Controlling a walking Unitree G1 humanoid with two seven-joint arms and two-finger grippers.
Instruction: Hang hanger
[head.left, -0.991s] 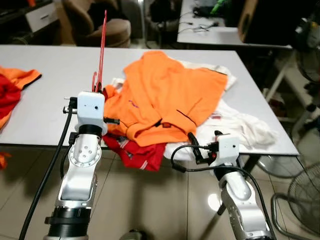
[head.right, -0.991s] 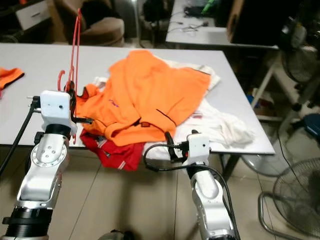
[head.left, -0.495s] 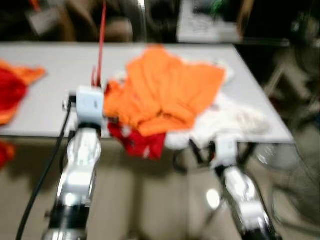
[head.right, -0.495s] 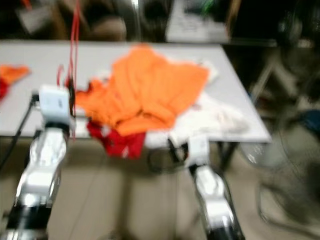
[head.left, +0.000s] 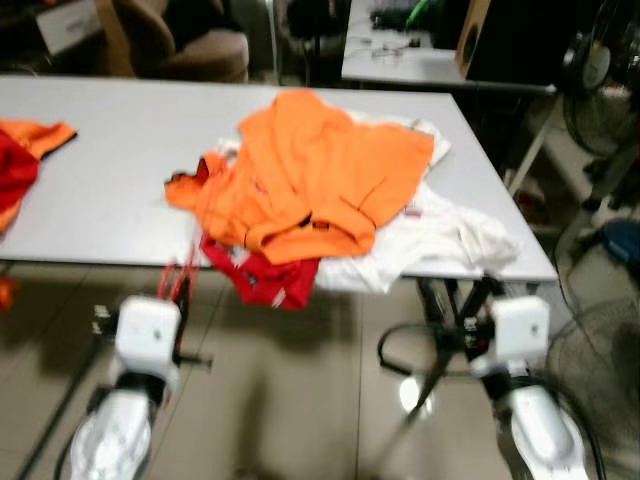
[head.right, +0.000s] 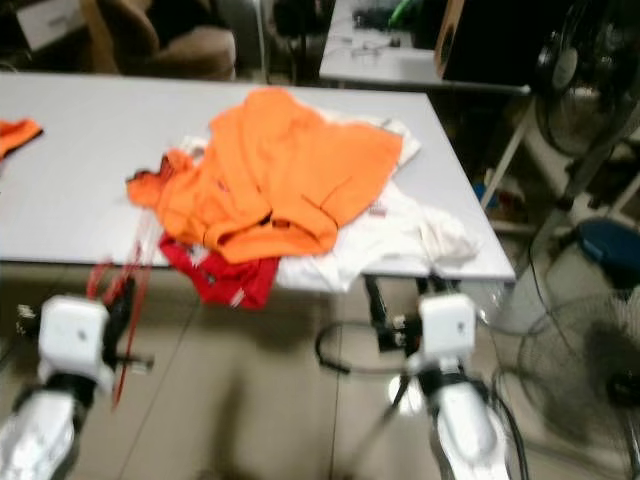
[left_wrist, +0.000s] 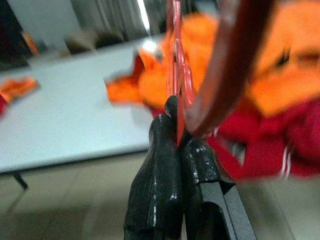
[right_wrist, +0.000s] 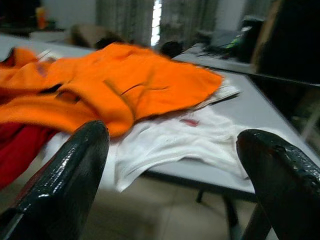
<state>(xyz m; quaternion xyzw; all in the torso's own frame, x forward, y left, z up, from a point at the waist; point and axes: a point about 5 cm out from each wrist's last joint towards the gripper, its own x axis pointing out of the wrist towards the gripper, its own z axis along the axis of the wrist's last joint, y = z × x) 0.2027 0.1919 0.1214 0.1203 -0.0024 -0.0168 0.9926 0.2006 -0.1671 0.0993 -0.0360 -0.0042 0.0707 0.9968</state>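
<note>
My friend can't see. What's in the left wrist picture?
The left claw is shut on a red hanger. Behind it, blurry, orange clothes and red clothes lie on a grey table.

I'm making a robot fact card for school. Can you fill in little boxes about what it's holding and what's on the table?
left end effector: shut on the red hanger, low in front of the table
right end effector: open, holding nothing
table: grey, long
on table: orange shirt on top, white cloth beneath, red garment drooping over the front edge
floor: tiled
</note>
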